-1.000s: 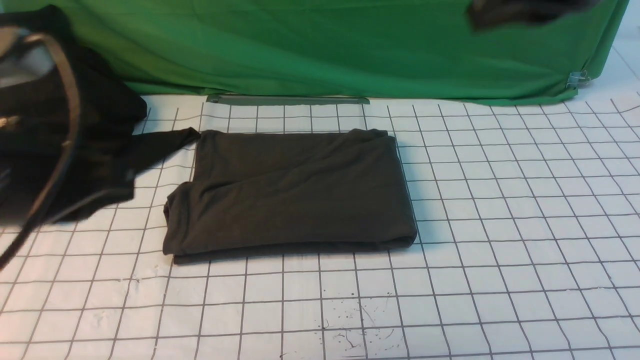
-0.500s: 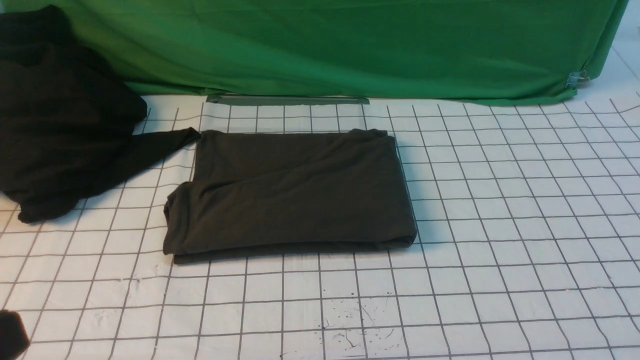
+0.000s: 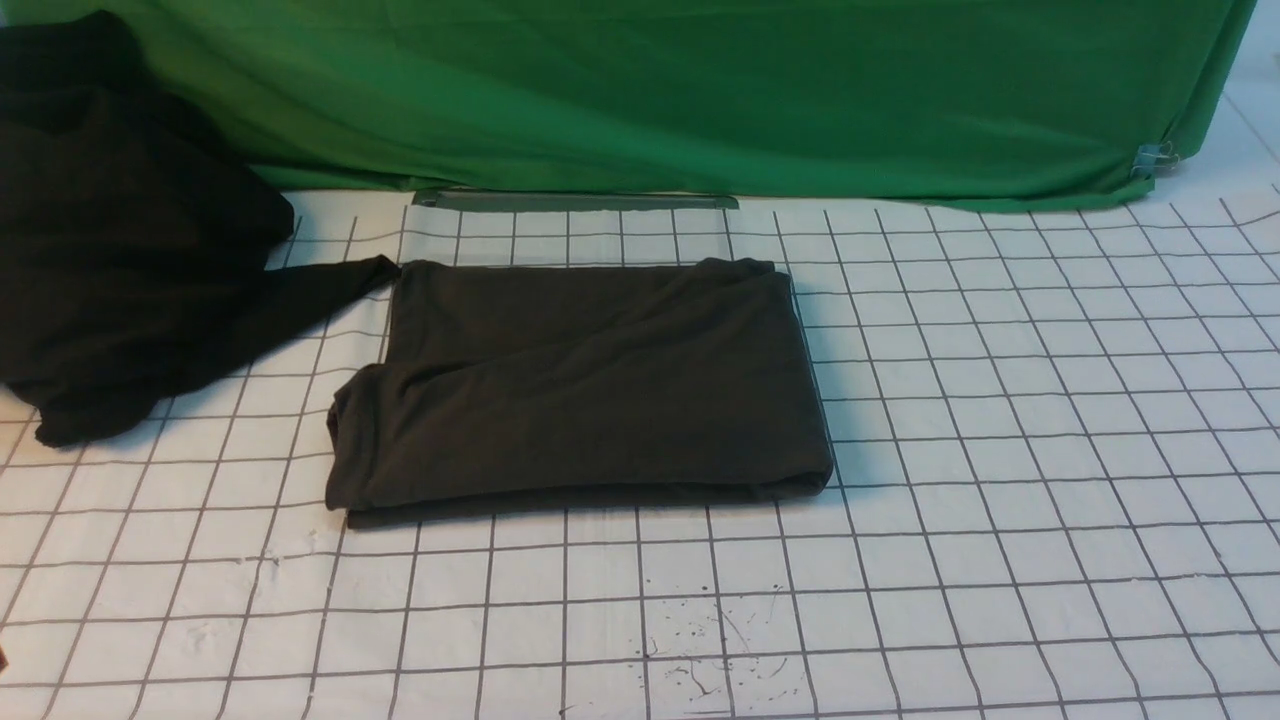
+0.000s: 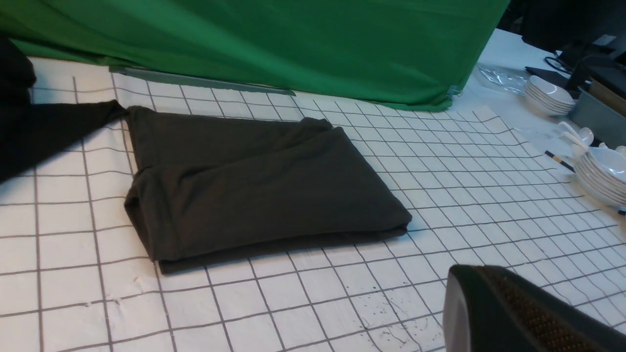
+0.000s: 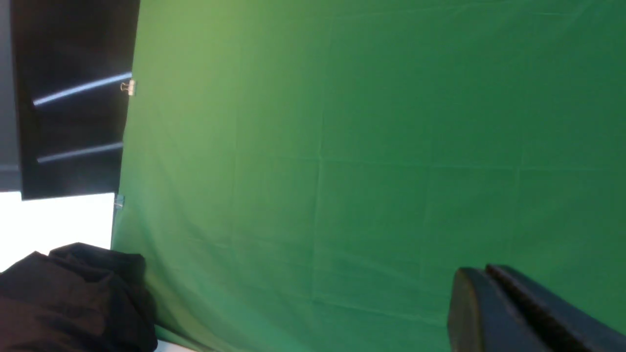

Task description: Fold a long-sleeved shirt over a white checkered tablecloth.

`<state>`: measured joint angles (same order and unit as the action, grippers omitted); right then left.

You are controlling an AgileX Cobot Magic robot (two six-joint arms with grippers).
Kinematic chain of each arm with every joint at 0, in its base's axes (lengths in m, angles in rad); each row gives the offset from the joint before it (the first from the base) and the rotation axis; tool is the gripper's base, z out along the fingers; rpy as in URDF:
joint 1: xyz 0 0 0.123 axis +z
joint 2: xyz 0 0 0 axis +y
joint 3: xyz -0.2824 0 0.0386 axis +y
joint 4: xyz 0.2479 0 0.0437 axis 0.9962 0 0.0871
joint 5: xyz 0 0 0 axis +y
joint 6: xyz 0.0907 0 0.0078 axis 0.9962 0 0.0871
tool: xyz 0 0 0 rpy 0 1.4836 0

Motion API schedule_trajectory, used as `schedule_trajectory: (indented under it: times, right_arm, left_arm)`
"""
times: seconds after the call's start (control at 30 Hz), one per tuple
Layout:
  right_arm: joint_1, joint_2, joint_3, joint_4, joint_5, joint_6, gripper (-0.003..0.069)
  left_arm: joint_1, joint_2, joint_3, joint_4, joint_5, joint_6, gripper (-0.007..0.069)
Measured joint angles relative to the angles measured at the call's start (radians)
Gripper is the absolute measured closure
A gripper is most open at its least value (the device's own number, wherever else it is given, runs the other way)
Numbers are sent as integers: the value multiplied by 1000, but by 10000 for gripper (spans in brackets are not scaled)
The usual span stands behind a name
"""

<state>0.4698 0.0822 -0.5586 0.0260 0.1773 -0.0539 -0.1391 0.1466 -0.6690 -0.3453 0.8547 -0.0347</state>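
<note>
Left wrist view: our left claw point(image 4: 481, 271), closed and empty, nearest; our right claw point(image 5: 489, 271) likewise closed.
Beyond the left claw lies the folded shirt point(image 4: 274, 195), on the checkered tablecloth point(image 4: 332, 308); soft, light, likely to sag, best pinched at its near corners.
</note>
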Motion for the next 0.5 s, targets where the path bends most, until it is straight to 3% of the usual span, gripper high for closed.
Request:
schedule_trajectory:
  times: [0.5]
  right_arm:
    - [0,-53,63,0,-27,7,621]
  left_arm:
    - [0,0,1,75,-30,6,628]
